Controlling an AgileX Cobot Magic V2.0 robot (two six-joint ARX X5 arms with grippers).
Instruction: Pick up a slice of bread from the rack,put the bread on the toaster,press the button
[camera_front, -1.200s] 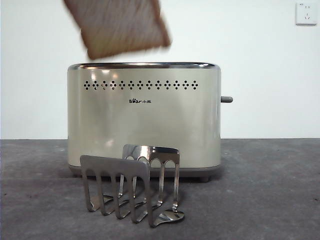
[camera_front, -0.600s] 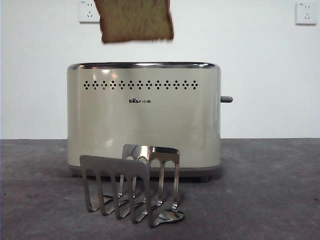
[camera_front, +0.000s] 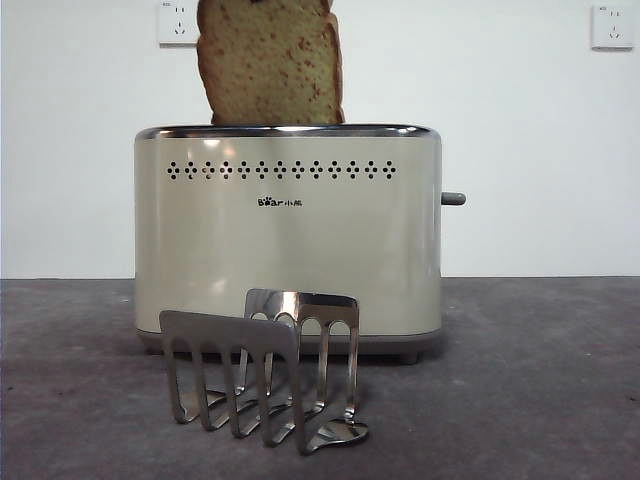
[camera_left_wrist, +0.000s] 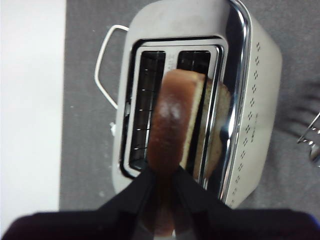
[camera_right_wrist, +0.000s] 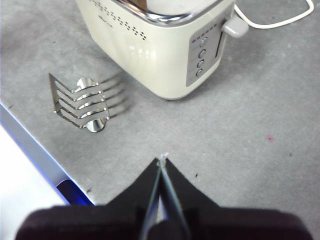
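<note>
Left wrist view: left gripper (camera_left_wrist: 162, 182) jaws clamp slice of bread (camera_left_wrist: 175, 120) over toaster (camera_left_wrist: 250, 100) slot; right gripper (camera_right_wrist: 161, 162) jaws closed, empty.

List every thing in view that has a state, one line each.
slice of bread: upright, gripped, lower edge at the toaster's top rim.
toaster: standing, slots open.
button: not pressed.
rack: no bread in it, standing before the toaster.
left gripper: shut on the bread.
right gripper: shut, holding nothing, away from the toaster.
</note>
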